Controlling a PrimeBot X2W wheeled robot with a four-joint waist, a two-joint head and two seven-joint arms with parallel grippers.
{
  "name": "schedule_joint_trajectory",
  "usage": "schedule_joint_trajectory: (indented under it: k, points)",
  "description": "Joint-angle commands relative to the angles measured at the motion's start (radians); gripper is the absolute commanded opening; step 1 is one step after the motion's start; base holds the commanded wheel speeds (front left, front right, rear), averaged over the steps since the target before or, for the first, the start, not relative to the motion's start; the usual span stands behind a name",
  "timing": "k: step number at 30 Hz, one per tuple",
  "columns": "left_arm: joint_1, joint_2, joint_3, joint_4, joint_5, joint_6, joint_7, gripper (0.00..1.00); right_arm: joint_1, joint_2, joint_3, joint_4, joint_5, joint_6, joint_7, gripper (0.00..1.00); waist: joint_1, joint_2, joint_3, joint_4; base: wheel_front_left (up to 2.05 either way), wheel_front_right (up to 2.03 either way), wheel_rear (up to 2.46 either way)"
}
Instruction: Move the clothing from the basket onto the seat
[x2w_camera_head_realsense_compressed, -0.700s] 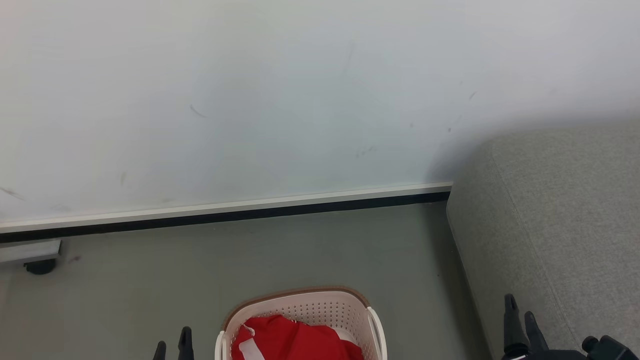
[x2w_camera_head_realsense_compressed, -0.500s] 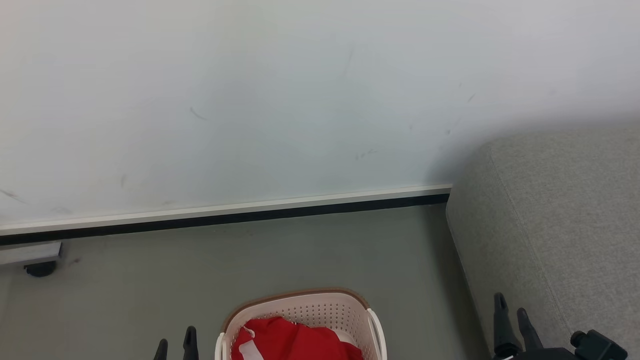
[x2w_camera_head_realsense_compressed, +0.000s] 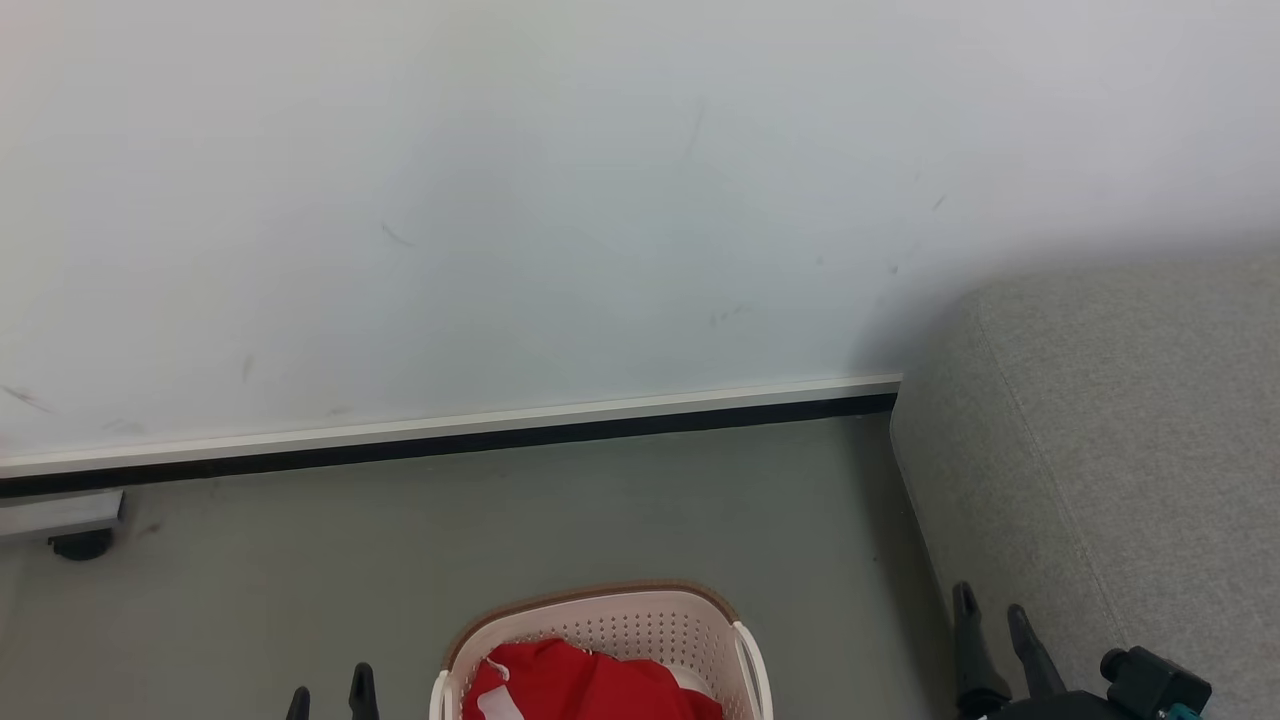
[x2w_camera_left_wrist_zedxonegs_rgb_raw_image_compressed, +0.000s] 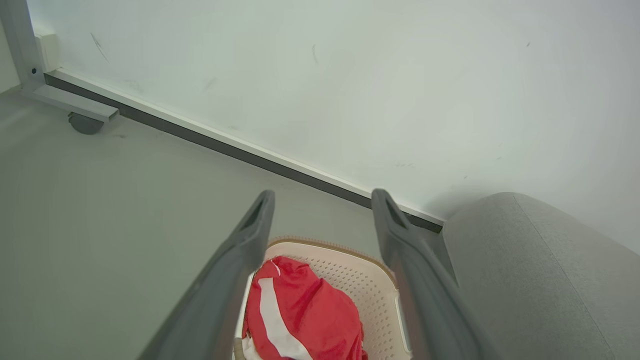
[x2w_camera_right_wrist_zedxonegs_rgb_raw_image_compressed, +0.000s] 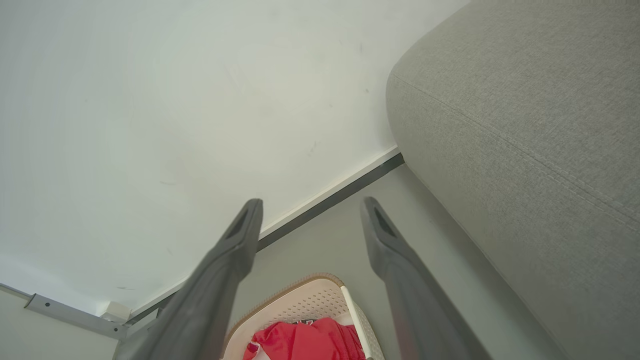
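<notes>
Head view: clothing (x2w_camera_head_realsense_compressed: 590, 685) inside basket (x2w_camera_head_realsense_compressed: 650, 625)

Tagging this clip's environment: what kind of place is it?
Probably an indoor room staged as a living corner, maybe a lab mock-up: a grey fabric sofa cushion beside a scuffed white wall, and a laundry basket of red clothing on a grey floor.
</notes>
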Motion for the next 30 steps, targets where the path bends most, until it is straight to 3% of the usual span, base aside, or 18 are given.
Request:
schedule_joint_trajectory:
  k: [1, 30]
  points:
    - [0.008, 0.006, -0.002, -0.004, 0.031, 0.0, -0.012, 1.0, -0.019, -0.006, 0.009, 0.0, -0.027, 0.0, -0.011, 1.0, 0.0, 0.0, -0.001, 0.0, 0.0, 0.0, 0.0]
    - [0.023, 0.033, -0.004, -0.006, 0.2, -0.019, -0.067, 1.0, -0.017, -0.007, 0.056, 0.03, -0.221, 0.001, -0.078, 1.0, 0.0, 0.0, -0.014, -0.007, 0.0, 0.0, 0.0]
